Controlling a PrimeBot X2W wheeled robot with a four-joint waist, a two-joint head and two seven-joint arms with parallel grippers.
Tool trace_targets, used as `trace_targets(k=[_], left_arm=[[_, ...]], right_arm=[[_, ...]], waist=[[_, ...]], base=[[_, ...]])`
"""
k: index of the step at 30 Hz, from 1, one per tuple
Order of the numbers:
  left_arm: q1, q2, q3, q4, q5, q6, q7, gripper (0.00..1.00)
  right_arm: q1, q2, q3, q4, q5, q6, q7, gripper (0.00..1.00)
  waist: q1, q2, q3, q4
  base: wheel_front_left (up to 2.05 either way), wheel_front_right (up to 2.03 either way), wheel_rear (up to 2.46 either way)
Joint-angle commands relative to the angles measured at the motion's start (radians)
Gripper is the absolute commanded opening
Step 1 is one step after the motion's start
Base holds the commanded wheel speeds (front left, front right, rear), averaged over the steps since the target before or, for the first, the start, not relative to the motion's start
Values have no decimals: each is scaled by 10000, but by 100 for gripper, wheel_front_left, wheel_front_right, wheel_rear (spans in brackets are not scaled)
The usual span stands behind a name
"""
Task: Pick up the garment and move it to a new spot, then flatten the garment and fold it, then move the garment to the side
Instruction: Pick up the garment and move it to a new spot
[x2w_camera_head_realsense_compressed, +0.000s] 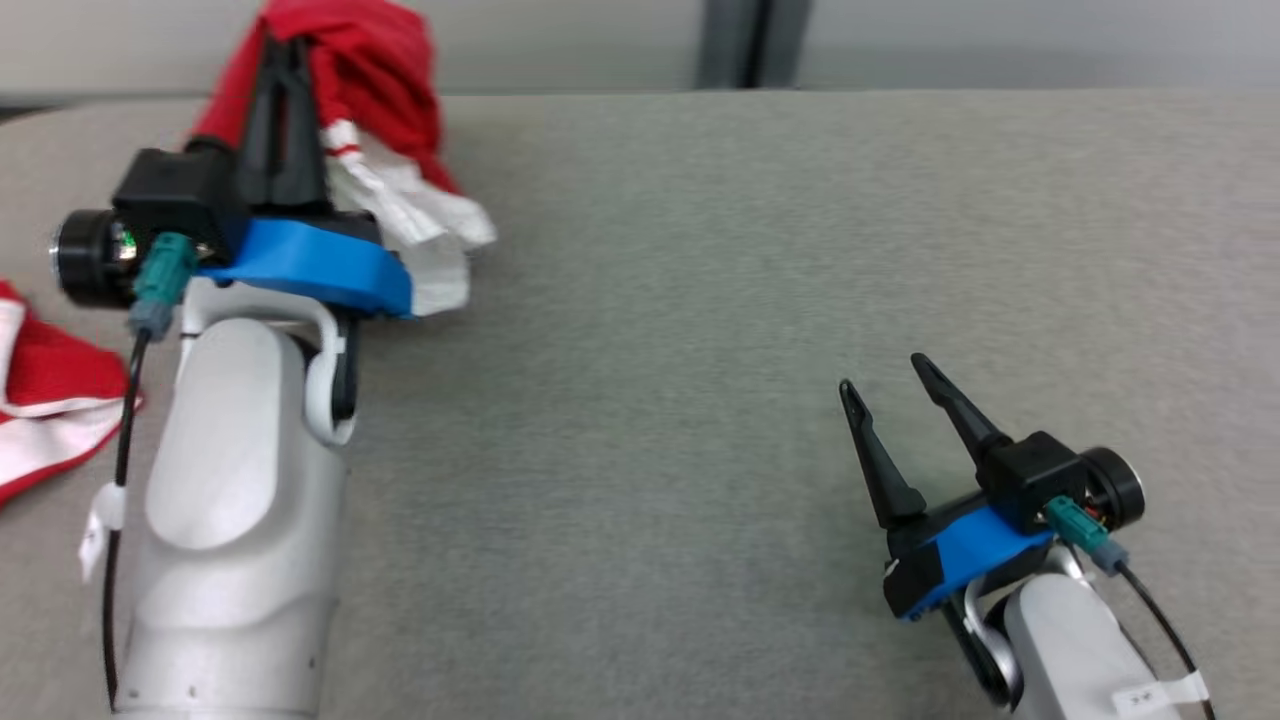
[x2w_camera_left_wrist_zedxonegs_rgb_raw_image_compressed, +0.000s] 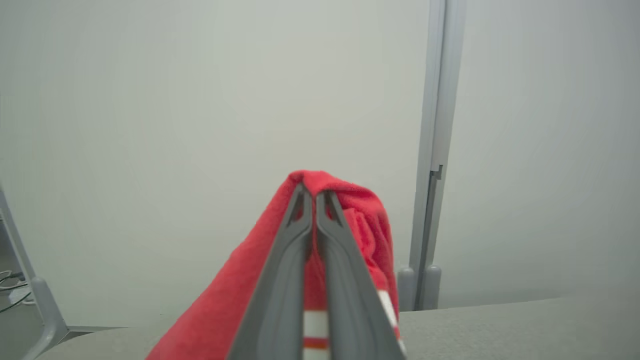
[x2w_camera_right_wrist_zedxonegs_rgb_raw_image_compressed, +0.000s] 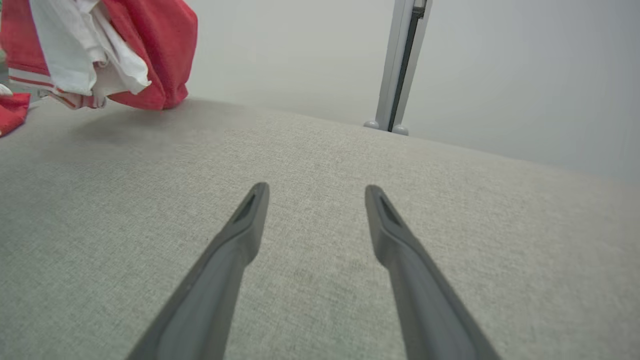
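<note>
Head view: left claw (x2w_camera_head_realsense_compressed: 283, 50) pinched shut on the red-and-white garment (x2w_camera_head_realsense_compressed: 385, 70), which is bunched at the far left of the counter (x2w_camera_head_realsense_compressed: 700, 300).
Left wrist view: red cloth draped over the closed fingers.
Right wrist view: right claw (x2w_camera_right_wrist_zedxonegs_rgb_raw_image_compressed: 316, 190) wide open, empty, over bare counter.

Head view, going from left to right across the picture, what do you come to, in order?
Red and white cloth → left gripper, shut on the red garment → right gripper, open.
</note>
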Motion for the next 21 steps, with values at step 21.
trace_targets(k=[21], left_arm=[[1717, -122, -5246, 139, -3164, 738, -28, 3]], right_arm=[[500, 360, -220, 248, 137, 1, -5, 100]], waist=[[1, 1, -714, -2518]], base=[[0, 0, 0]])
